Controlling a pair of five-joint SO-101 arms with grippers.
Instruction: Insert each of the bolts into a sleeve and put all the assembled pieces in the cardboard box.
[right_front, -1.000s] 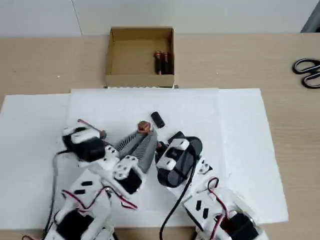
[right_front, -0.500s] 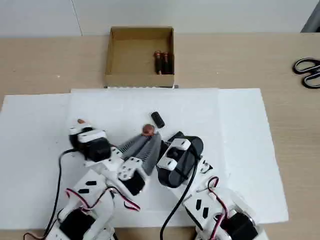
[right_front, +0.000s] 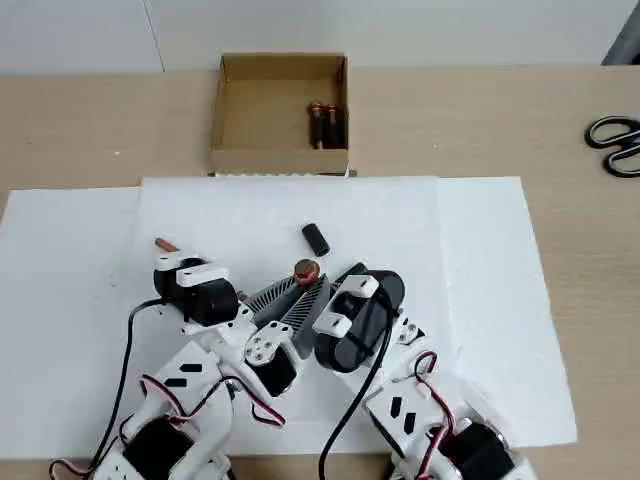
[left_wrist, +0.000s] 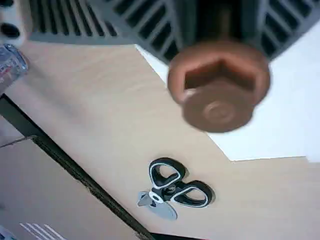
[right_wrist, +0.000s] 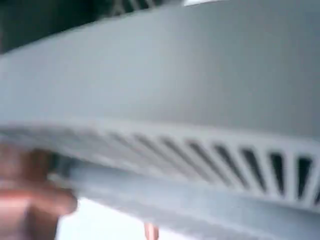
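My left gripper (right_front: 299, 287) is shut on a copper bolt (right_front: 305, 268), low over the white sheet. In the left wrist view the bolt's hexagonal head (left_wrist: 218, 85) sticks out between the grey ribbed fingers (left_wrist: 145, 25). A black sleeve (right_front: 316, 239) lies on the sheet just beyond the bolt. A second copper bolt (right_front: 165, 245) lies to the left of the left arm. The right arm (right_front: 355, 315) sits close beside the left gripper; its wrist view has a grey ribbed finger (right_wrist: 200, 150) very near and a copper blur (right_wrist: 30, 200) at one edge. The cardboard box (right_front: 228, 110) holds assembled pieces (right_front: 325, 122).
The white sheet (right_front: 480, 260) covers the near part of the wooden table. Black-handled scissors (right_front: 615, 145) lie at the far right edge of the table, also seen from the left wrist as scissors (left_wrist: 172, 189).
The left arm has swung to the right and nearer, carrying the bolt with it. The second bolt on the left was already in view. The right arm has barely moved.
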